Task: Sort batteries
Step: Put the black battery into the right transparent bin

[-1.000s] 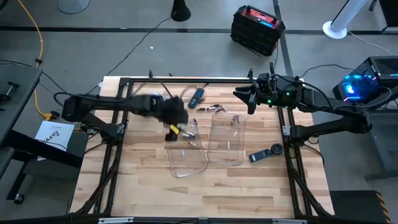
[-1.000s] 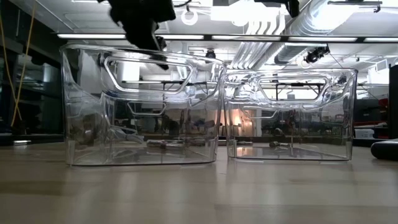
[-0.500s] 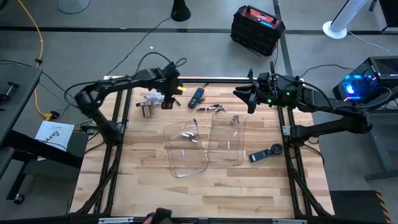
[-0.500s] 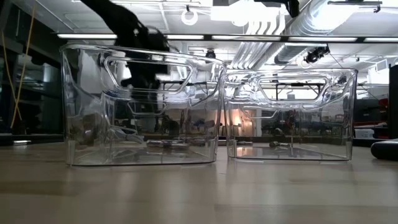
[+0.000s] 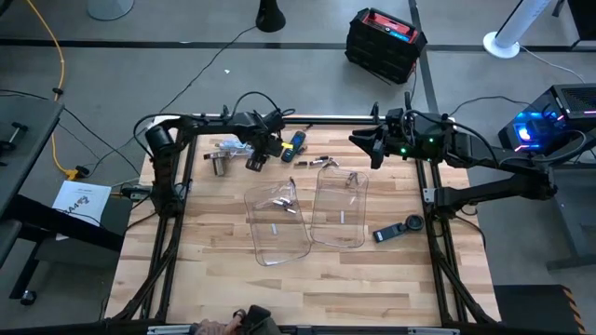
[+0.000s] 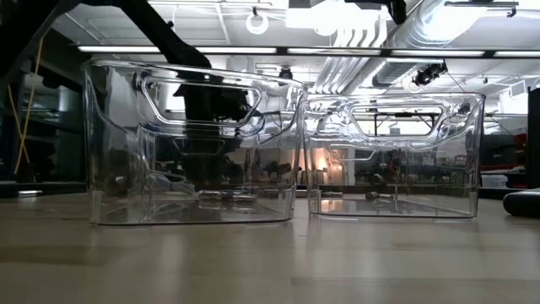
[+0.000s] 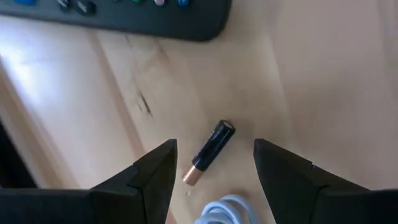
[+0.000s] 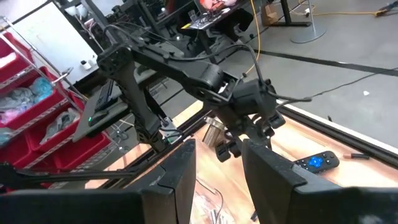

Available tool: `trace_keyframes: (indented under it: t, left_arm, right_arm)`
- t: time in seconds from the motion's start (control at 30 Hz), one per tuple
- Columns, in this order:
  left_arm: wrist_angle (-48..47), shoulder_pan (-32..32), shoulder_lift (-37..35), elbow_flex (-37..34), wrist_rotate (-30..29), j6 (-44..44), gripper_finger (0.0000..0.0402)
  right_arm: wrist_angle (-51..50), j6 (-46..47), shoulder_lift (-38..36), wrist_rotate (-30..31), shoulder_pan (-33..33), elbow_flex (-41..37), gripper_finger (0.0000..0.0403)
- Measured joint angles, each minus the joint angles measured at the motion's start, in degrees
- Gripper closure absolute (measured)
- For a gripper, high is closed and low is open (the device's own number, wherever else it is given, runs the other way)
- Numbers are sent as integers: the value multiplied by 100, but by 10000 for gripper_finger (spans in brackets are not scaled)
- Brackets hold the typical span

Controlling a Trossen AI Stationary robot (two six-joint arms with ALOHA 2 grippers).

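A small dark battery (image 7: 208,152) with a copper-coloured end lies flat on the wooden table near its far edge. My left gripper (image 7: 214,148) (image 5: 261,152) is open and hangs low over it, one finger on each side, touching nothing. Two clear trays, the left one (image 5: 277,228) and the right one (image 5: 341,212), stand mid-table with a few light batteries (image 5: 282,207) inside. More small cells (image 5: 321,163) lie loose beyond the trays. My right gripper (image 8: 217,180) (image 5: 370,147) waits open above the far right corner.
A dark remote (image 5: 295,142) (image 7: 130,15) lies just right of the battery, and a white cable loop (image 7: 221,208) is close beside it. A silvery cup with clutter (image 5: 220,160) stands to the left. Another dark gadget (image 5: 399,230) lies right of the trays. Bare wood spreads toward the near edge.
My left arm has swung from above the left tray toward the table's far edge, then a little to the right and down, ending low over the battery beside the remote. The trays have stayed where they were.
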Motion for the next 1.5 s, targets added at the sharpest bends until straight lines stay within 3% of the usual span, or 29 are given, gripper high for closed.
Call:
trace_keyframes:
  t: [0.17, 0.33, 0.4, 0.57, 0.7, 0.83, 1.07, 1.33, 1.5]
  left_arm:
    - [-111, 78, 228, 33, 71, -153, 232]
    - [-307, 41, 340, 24, 299, -643, 355]
    - [-301, -9, 306, 20, 293, -953, 383]
    - [-380, -89, -25, -24, 233, -1190, 387]
    - [-304, -87, -717, -5, 402, -1593, 394]
    - [-233, -113, -1386, -17, 953, -1994, 394]
    - [785, -625, -2194, -7, 1932, -3047, 396]
    - [2483, -2029, -1844, -4, 2166, -3499, 396]
    - [4430, -2670, -1064, -4, 2157, -3969, 396]
  right_arm:
    - [2, 82, 0, -2, 0, 0, 277]
    - [0, 175, 0, -88, 0, 0, 277]
    - [0, 175, 0, -179, 0, 0, 277]
    - [-1, 172, 0, -385, 0, 0, 277]
    - [-1, 52, 0, -402, 2, 0, 277]
    - [-51, -9, 0, -406, 2, 0, 277]
    - [-300, -16, 0, -594, 2, -2, 277]
    - [-289, -270, 0, -621, 1, -2, 277]
    - [-245, -271, 0, -621, 2, -2, 277]
